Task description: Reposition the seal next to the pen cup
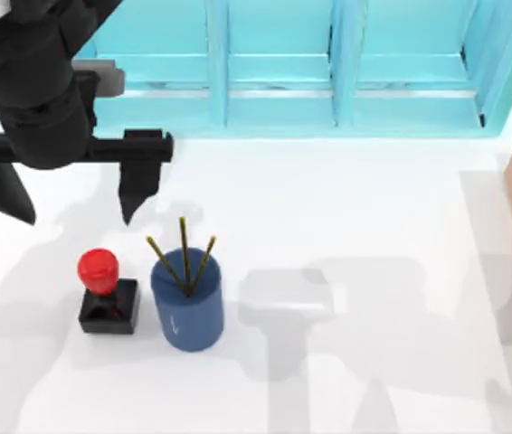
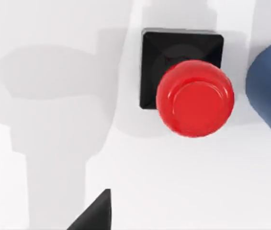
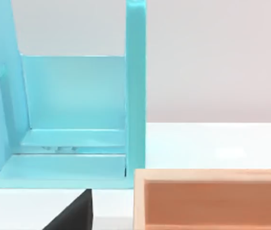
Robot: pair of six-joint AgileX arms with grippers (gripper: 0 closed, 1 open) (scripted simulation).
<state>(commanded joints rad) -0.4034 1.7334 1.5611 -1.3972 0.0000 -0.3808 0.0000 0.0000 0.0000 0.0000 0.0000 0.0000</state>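
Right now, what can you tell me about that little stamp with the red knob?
The seal has a glossy red round knob on a black square block base, plastic-looking. It stands upright on the white table, near the top view's left, just left of the dark blue pen cup. Nothing grips it; the left hand hovers above, open.

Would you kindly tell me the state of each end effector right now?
Left end effector: open, holding nothing, raised behind the seal, which stands beside the pen cup.
Right end effector: cannot be told.
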